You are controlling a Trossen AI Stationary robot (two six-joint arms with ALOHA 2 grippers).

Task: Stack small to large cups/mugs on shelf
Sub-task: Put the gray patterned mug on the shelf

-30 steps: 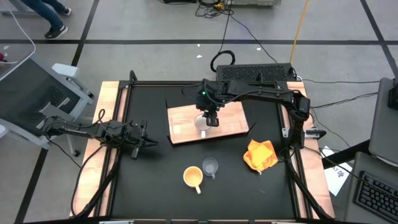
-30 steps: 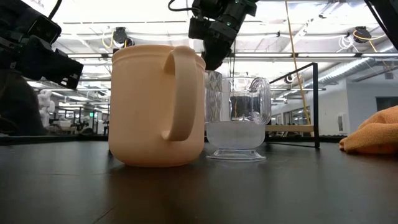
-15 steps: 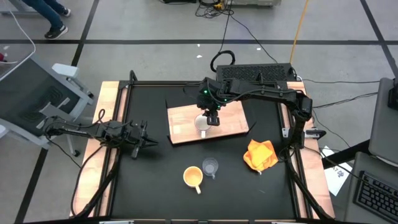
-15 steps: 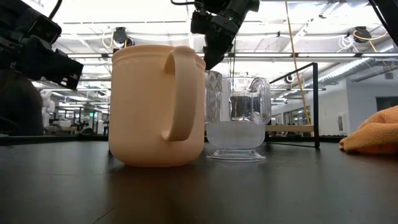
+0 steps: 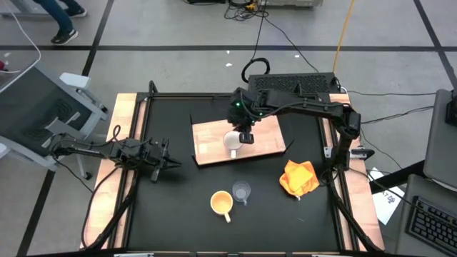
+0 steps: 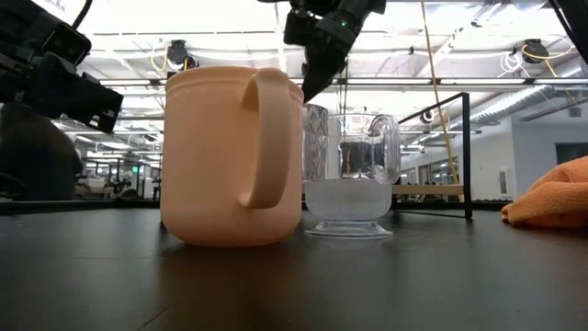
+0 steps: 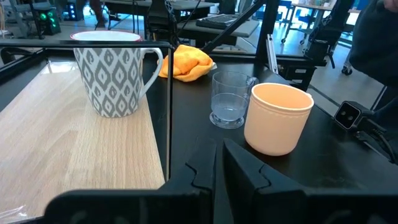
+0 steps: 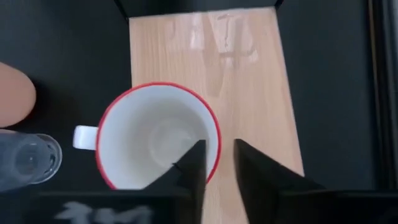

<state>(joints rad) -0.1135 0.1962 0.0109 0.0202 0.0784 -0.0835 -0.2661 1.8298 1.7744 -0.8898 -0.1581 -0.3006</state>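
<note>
A white mug [image 5: 232, 142] with a grey pattern and a red rim [image 8: 155, 137] stands upright on its base on the shelf [image 5: 211, 139], a light wooden board. My right gripper [image 5: 245, 137] hangs just above the mug's rim, pointing steeply down. Its fingers [image 8: 193, 165] are a narrow gap apart, one over the inside and one outside. The yellow-orange mug [image 5: 221, 203] and the clear glass cup [image 5: 242, 191] stand side by side on the black table nearer the front. My left gripper [image 5: 170, 163] waits shut at the table's left.
An orange-yellow cloth [image 5: 299, 177] lies crumpled on the table to the right of the shelf. A black frame post [image 7: 169, 112] stands at the corner of the shelf nearest my left gripper. Bare board [image 8: 249, 74] stretches beyond the white mug.
</note>
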